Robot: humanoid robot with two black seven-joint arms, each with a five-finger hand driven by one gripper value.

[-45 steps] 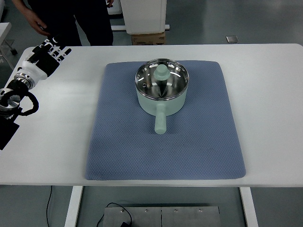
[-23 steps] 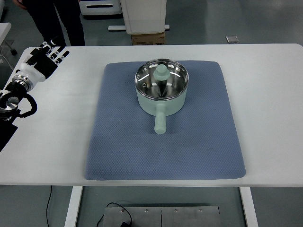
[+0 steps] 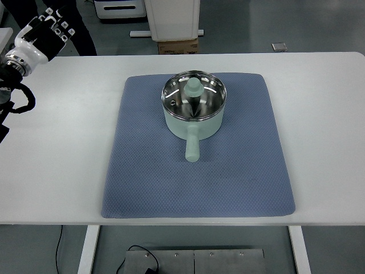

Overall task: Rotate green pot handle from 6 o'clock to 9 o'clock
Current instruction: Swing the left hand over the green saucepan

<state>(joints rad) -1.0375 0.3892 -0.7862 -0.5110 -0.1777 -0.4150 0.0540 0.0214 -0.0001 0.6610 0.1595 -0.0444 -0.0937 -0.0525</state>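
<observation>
A pale green pot (image 3: 194, 112) with a glass lid and a green knob (image 3: 195, 87) stands on a blue mat (image 3: 142, 171) in the middle of the white table. Its handle (image 3: 193, 148) points toward the near edge, at 6 o'clock. My left hand (image 3: 47, 31) is raised at the far left corner, well away from the pot, fingers spread and holding nothing. The right arm does not show.
The white table (image 3: 319, 114) extends around the mat on all sides. A person's dark legs (image 3: 80, 23) stand behind the table at the far left. A white cabinet (image 3: 171, 20) and a cardboard box (image 3: 178, 47) are on the floor beyond.
My left hand has risen and moved toward the far left corner. The person behind the table has stepped left. The pot has not moved.
</observation>
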